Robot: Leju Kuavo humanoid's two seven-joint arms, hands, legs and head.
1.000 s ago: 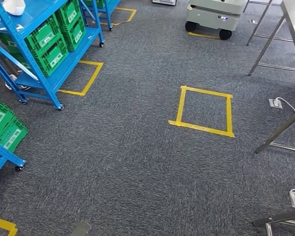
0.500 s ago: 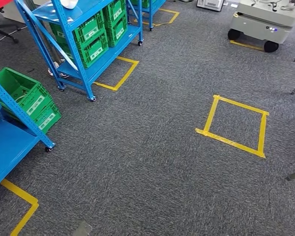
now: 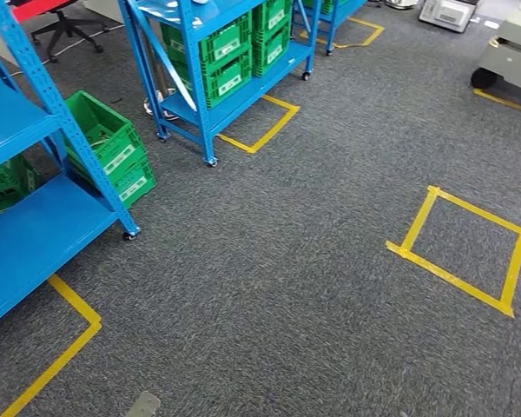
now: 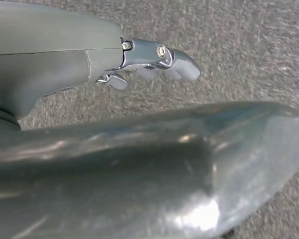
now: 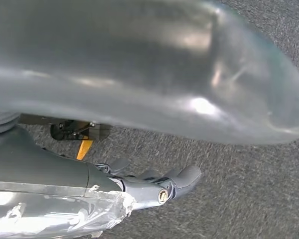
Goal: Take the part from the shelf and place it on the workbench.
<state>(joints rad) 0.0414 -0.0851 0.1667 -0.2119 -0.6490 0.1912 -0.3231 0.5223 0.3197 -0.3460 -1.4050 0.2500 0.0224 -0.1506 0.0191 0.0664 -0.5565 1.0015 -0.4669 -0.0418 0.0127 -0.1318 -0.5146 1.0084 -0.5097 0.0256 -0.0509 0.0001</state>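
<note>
Step in hand: the robot was walking on the grey carpet floor (image 3: 291, 287) toward the blue metal shelf (image 3: 199, 78); no grasp was begun.
Part: I could not tell where it was; the shelf top was cut off, and green plastic crates (image 3: 228, 56) sat on the lower levels.
Left hand (image 4: 151, 62): fingers loosely apart, holding nothing.
Right hand (image 5: 155, 184): the same, empty, above carpet.
Advice: stop squarely before the shelf, using the yellow tape corner (image 3: 264, 126) as a mark.
Views: the head view gave the shelves; the wrist views gave the hands.
</note>
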